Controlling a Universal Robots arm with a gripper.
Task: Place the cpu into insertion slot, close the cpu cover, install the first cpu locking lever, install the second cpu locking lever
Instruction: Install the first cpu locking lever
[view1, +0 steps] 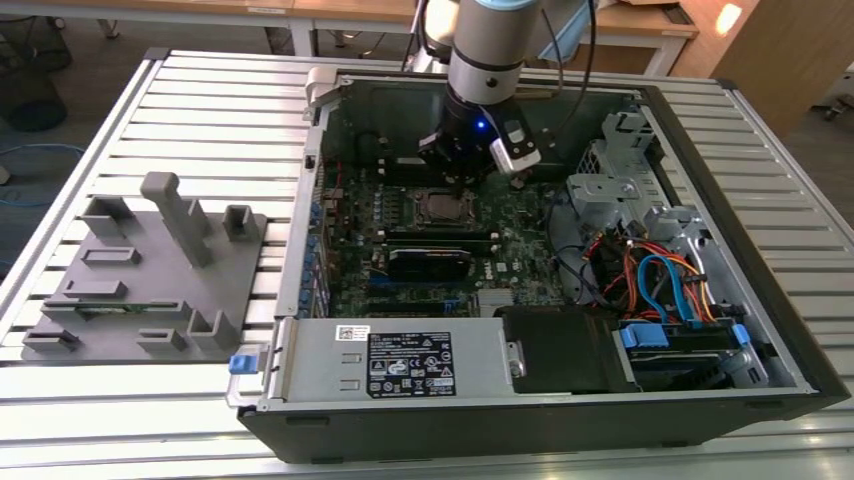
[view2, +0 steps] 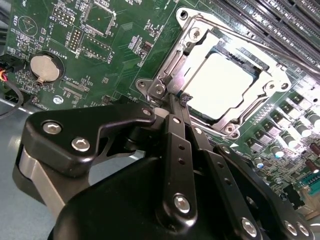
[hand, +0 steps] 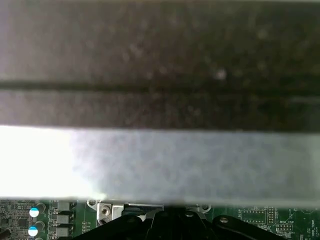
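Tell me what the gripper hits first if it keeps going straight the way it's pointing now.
Probably the cpu cover: in the second wrist view the gripper has its closed tips at the frame's edge, beside the cpu. Whether they touch it already is unclear.

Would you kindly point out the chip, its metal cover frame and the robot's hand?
chip (view2: 222, 85), second wrist view, middle of its bright metal top.
cover frame (view2: 175, 65), second wrist view, one side bar.
hand (view2: 176, 102), second wrist view, between its fingertips, at the frame's edge.

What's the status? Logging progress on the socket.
Gripper shut, tips at socket's corner. Cpu seated, cpu cover down over it. Nothing in the way.
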